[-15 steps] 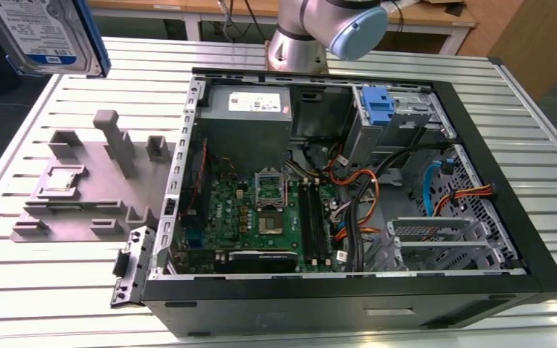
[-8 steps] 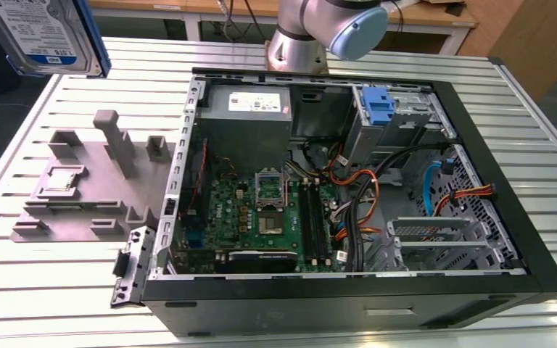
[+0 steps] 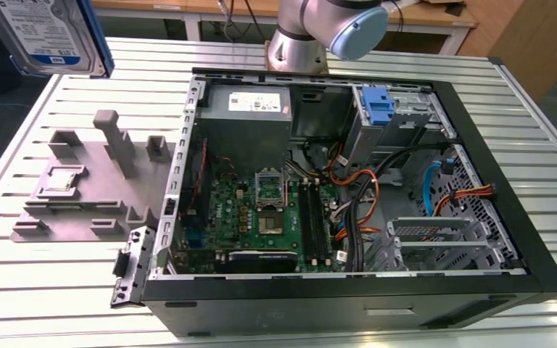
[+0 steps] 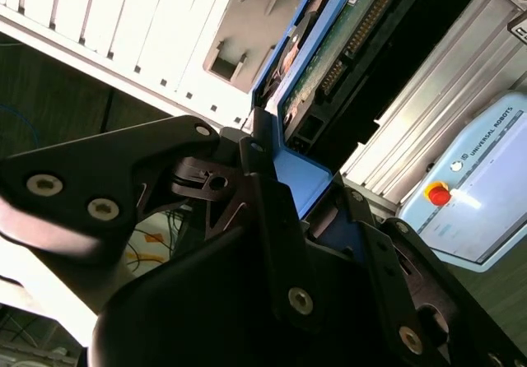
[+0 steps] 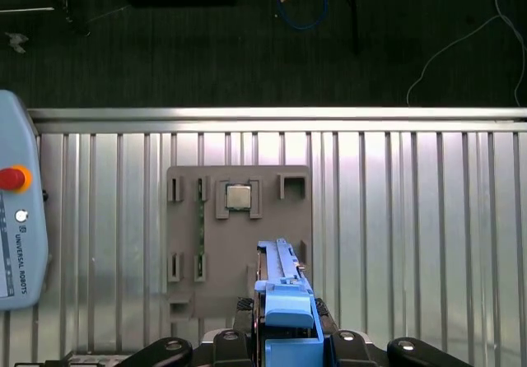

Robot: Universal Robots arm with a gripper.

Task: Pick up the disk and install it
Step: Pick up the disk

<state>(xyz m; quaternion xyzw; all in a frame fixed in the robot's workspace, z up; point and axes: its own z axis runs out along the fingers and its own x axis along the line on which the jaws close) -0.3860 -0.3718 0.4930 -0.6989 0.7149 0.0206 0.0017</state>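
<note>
The jaws are closed on the disk [image 5: 284, 301], pinching it by its blue plastic rail. In the first wrist view the rail stands edge-on between the black fingers [image 5: 226, 342]. In the second wrist view the fingers [image 4: 272, 219] sit on either side of the blue edge, and the disk [image 4: 346, 46] shows its green circuit-board side beyond them.

The disk [image 3: 46, 32] is held well up off the table [image 3: 46, 290], at the far corner on the exterior view's left, with its white-and-blue label turned to that camera. It touches nothing but the jaws.

Seen from the first wrist view, the disk hangs over a grey fixture plate [image 5: 239, 243] with a square processor chip [image 5: 239, 196] in one of its pockets. That plate [image 3: 85, 196] lies flat on the slatted table, just beside the open computer case [image 3: 510, 239] on the exterior view's left.

Inside the case, a blue bracket [image 3: 380, 109] stands at the far side, right of the grey power supply [image 3: 249, 101], and the green motherboard [image 3: 259, 210] lies nearer. The arm [image 3: 327, 29] rises from behind the case. A pale blue pendant [image 5: 16, 219] with a red button lies at the table's edge.
</note>
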